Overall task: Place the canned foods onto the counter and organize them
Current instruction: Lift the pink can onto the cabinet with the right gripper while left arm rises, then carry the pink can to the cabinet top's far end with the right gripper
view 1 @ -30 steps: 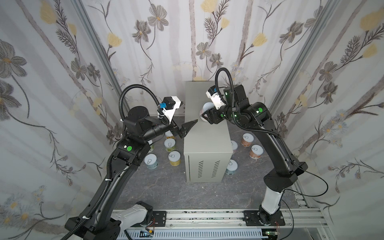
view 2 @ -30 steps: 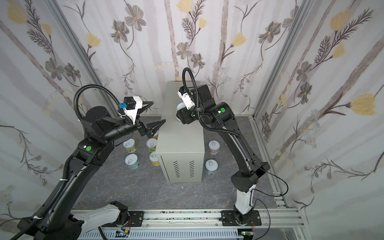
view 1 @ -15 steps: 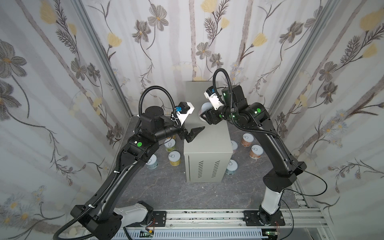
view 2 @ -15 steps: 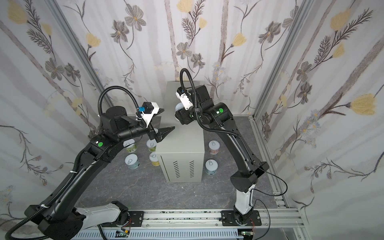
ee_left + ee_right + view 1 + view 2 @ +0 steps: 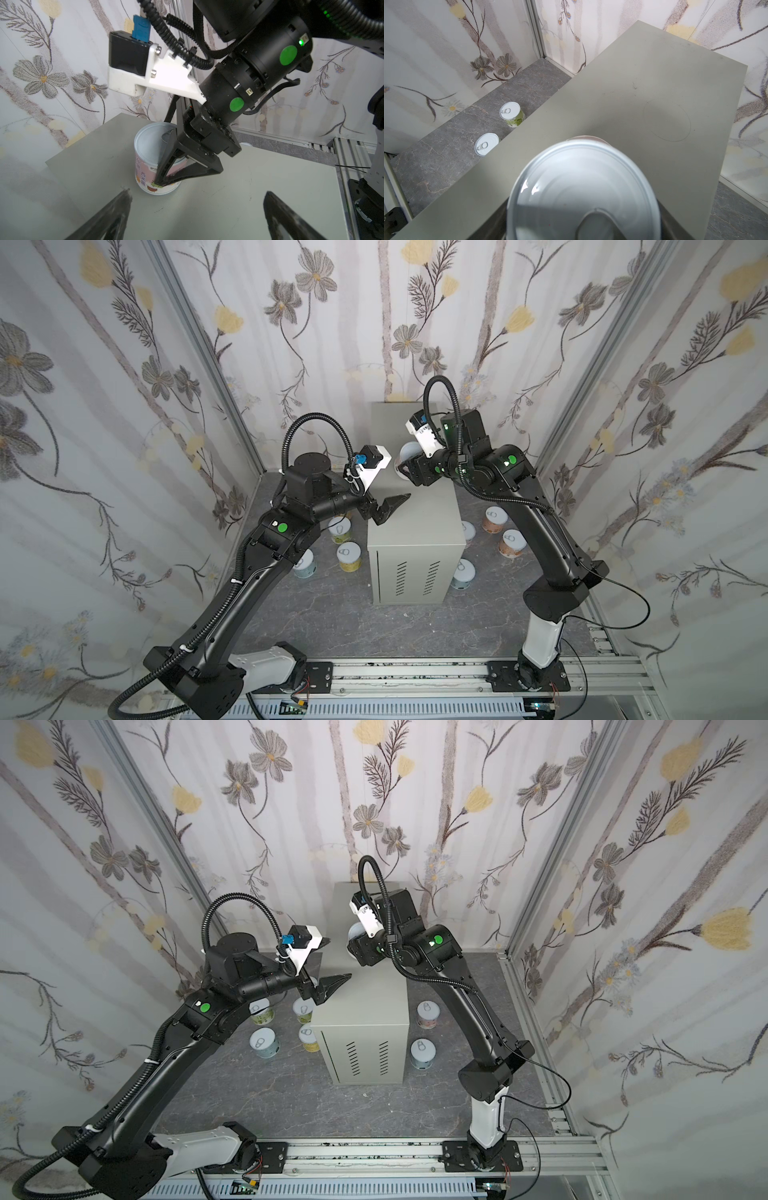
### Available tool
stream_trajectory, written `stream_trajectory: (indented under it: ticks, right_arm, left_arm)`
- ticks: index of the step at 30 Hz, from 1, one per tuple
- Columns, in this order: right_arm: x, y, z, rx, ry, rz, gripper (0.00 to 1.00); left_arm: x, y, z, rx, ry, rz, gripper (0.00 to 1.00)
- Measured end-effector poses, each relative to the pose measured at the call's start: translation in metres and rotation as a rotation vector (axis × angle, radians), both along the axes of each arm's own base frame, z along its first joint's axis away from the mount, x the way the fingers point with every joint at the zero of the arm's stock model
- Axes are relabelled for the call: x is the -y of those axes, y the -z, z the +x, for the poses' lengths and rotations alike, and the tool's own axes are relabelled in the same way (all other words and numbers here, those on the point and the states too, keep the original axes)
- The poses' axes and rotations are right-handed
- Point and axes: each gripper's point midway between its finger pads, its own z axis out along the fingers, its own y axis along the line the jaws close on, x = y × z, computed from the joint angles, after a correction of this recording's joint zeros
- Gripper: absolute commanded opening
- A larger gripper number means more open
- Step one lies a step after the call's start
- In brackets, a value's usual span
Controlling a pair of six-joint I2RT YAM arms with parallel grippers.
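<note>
Flowered wallpaper (image 5: 291, 323) closes the cell on three sides, and the floor (image 5: 332, 614) is of dark grey marbled stone. On this floor stands the counter (image 5: 419, 522), a tall grey-beige box with vent slits on its front.

We see the right fingers (image 5: 171, 145) closed on a pink can (image 5: 145, 164), with one finger on each side of it. The can stands upright around the middle of the counter top, and its base seems to touch the surface. In the right wrist view its silver lid is very near and blurred.

The left fingers (image 5: 392, 502) are spread wide and hold nothing. They hang above the left edge of the counter, nearer to the front, and are apart from the pink can.

The other cans (image 5: 348, 556) are on the floor, upright with the pull-tab up, on both sides of the counter. At the left we can tell a green one (image 5: 340, 529), a yellow one and a light blue one (image 5: 303, 568). At the right there are two orange ones (image 5: 512, 541) and a light blue one (image 5: 462, 572); one more is half hidden behind the counter edge.
</note>
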Motion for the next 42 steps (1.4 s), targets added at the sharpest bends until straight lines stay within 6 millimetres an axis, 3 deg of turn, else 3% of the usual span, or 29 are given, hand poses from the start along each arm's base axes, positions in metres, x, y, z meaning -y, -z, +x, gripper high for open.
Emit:
stream_trajectory:
  ticks: [12,26,32,42]
  right_arm:
    - [0.0,0.006,0.007,-0.012,0.0,0.002,0.78]
    - [0.0,0.01,0.014,-0.019,0.0,0.009,0.75]
    - [0.006,0.01,0.033,0.0,0.04,0.027,0.71]
    - [0.018,0.01,0.085,0.069,0.144,0.082,0.67]
  left_arm:
    - [-0.006,0.007,0.002,-0.003,-0.043,0.01,1.0]
    - [-0.01,0.013,0.007,-0.002,-0.074,0.02,1.0]
    - [-0.02,0.015,0.004,0.019,-0.114,0.033,1.0]
    - [-0.067,0.034,0.016,0.01,-0.279,0.057,1.0]
